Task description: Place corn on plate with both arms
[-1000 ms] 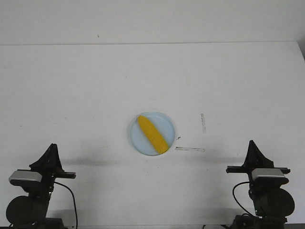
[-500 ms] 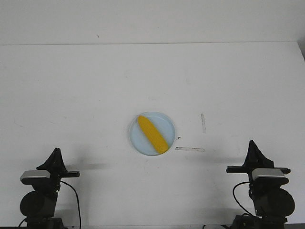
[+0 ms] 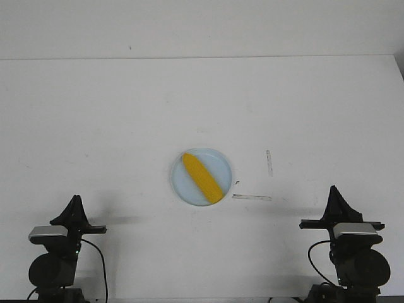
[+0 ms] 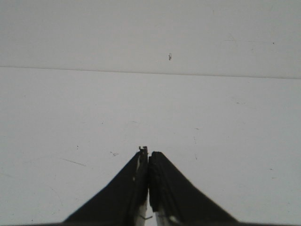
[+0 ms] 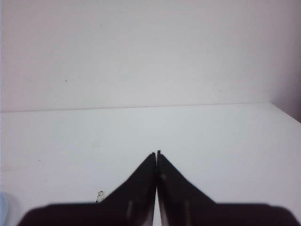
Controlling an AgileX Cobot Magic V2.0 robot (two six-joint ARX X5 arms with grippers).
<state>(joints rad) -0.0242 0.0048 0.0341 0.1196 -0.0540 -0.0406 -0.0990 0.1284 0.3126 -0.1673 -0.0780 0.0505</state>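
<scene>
The yellow corn [image 3: 202, 178] lies diagonally on the pale blue plate [image 3: 219, 163] at the middle of the white table, its pointed end toward the back left. My left gripper [image 3: 76, 201] is shut and empty at the front left, well away from the plate; in the left wrist view [image 4: 148, 153] its jaws are pressed together over bare table. My right gripper [image 3: 333, 190] is shut and empty at the front right; in the right wrist view [image 5: 156, 153] its jaws also touch. A sliver of the plate [image 5: 2, 207] shows at that view's edge.
Two thin strips of tape lie on the table right of the plate, one lengthwise [image 3: 252, 197] and one crosswise [image 3: 269, 163]. The table's back edge [image 3: 202, 58] meets a white wall. The right table edge shows at the far right [image 3: 399, 69].
The left arm has shifted slightly to the right at the front left and settled lower. The right arm, the corn and the plate have not moved.
</scene>
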